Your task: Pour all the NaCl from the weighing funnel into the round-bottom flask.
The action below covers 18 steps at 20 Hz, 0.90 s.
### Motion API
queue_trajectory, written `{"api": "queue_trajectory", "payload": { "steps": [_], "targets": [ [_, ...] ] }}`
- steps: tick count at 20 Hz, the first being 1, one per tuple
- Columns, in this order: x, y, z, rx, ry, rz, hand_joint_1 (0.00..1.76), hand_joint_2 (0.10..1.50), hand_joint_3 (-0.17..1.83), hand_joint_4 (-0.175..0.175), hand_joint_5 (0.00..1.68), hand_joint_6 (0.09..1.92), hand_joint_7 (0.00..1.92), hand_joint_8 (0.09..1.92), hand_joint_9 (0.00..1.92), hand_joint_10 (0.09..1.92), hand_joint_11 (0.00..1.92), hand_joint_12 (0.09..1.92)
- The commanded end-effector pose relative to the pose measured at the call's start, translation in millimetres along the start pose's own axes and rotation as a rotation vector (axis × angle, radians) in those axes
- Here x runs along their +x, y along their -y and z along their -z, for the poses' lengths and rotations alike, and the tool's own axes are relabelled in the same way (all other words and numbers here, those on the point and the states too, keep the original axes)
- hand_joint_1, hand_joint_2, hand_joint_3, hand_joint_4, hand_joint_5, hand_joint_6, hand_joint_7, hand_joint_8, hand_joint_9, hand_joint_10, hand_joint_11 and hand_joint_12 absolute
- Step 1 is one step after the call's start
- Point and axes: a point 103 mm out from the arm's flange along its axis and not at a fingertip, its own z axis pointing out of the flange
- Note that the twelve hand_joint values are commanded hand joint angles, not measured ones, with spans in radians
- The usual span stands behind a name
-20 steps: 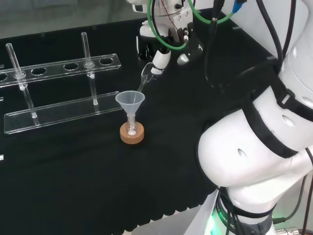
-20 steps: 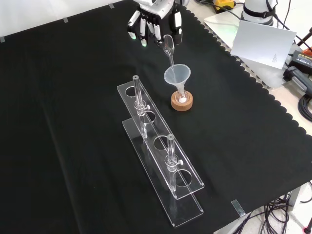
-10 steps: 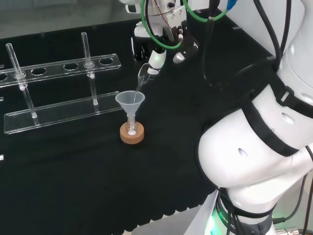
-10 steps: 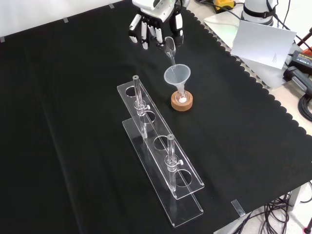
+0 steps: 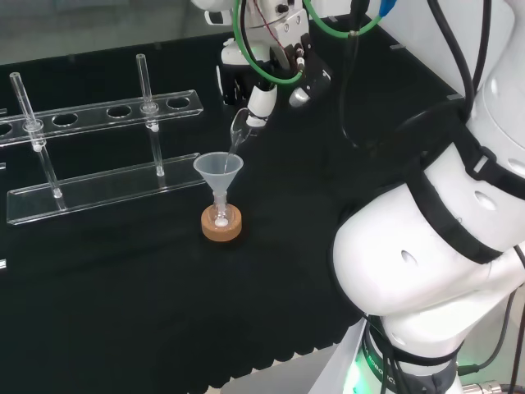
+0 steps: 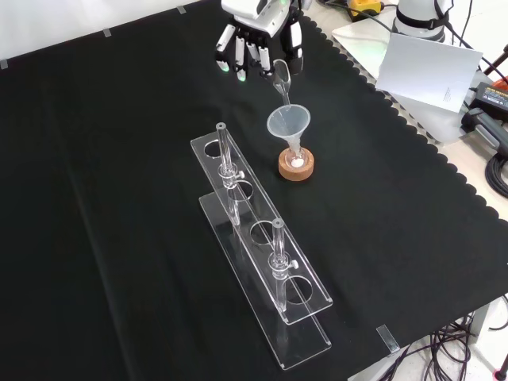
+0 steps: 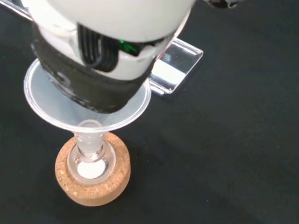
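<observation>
Presently, the weighing funnel (image 6: 280,79) is held pinched between the curled thumb and fingers of the hand (image 6: 258,40), which is seen at the top of the front view and above the middle of the head view (image 5: 258,90). The clear glass piece is tilted downward, its narrow spout aimed at the rim of a plastic funnel (image 6: 288,125) that is seated in the neck of the round-bottom flask (image 6: 297,159). Whether the spout touches that rim cannot be told. The remaining fingers (image 6: 238,57) are spread and only slightly bent, pointing down toward the black cloth (image 6: 119,159).

The flask is carried on a cork ring (image 6: 297,167), and a small heap of white powder (image 7: 91,169) is seen at its bottom in the wrist view, where the plastic funnel (image 7: 135,109) and cork ring (image 7: 93,186) lie just below a blurred part of the hand (image 7: 93,56).

A clear test-tube rack (image 6: 262,270) is set beside the flask, to its left and nearer the camera in the front view, with two glass tubes (image 6: 226,171) standing upright in it. In the head view the rack (image 5: 98,111) is seen to the left of the flask (image 5: 220,215).
</observation>
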Motion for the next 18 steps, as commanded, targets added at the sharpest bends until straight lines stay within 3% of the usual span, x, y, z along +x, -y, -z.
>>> {"api": "queue_trajectory", "payload": {
  "steps": [1, 10, 18],
  "targets": [
    [0, 0, 2, 0.000, 0.008, -0.011, 1.16, 0.55, 0.71, 0.175, 1.61, 0.09, 1.73, 0.09, 1.04, 0.20, 0.00, 1.46],
    [-1, 6, 7, -0.036, -0.021, -0.021, 1.16, 0.55, 0.71, 0.175, 1.61, 0.09, 1.73, 0.09, 1.04, 0.19, 0.00, 1.46],
    [-17, 18, 2, -0.121, -0.093, -0.090, 1.16, 0.55, 0.71, 0.175, 1.61, 0.09, 1.73, 0.09, 1.04, 0.19, 0.00, 1.46]
  ]
}}
